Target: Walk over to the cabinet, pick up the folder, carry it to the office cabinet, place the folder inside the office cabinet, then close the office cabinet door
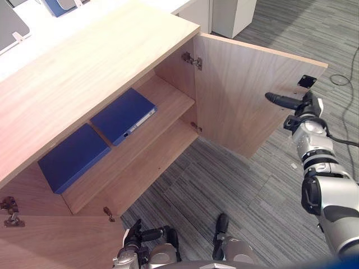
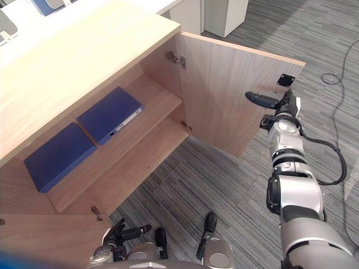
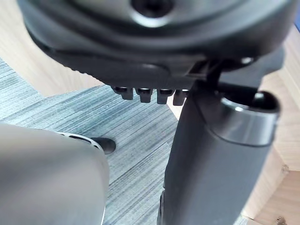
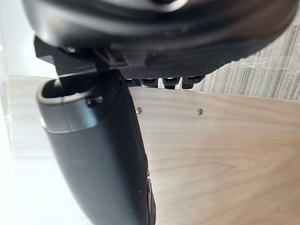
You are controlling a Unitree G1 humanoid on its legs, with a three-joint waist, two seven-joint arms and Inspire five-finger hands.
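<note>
Two blue folders lie flat on the upper shelf inside the open wooden cabinet [image 1: 84, 67]: one with a white spine label [image 1: 123, 115], the other plain [image 1: 73, 157] to its left. The cabinet's right door [image 1: 247, 95] stands swung wide open. My right hand [image 1: 289, 102] is open at the door's outer edge, near its top, with the thumb in front of the inner face. In the right wrist view the door's wood [image 4: 225, 140] shows just past the hand [image 4: 98, 154]. My left hand [image 1: 143, 234] hangs low by the lower shelf, open and holding nothing.
The cabinet's left door [image 1: 56, 241] is also open at the lower left. A lower shelf [image 1: 151, 162] sits beneath the folders. A white unit [image 1: 233, 14] stands behind the cabinet. Grey carpet [image 1: 235, 185] spreads in front and to the right.
</note>
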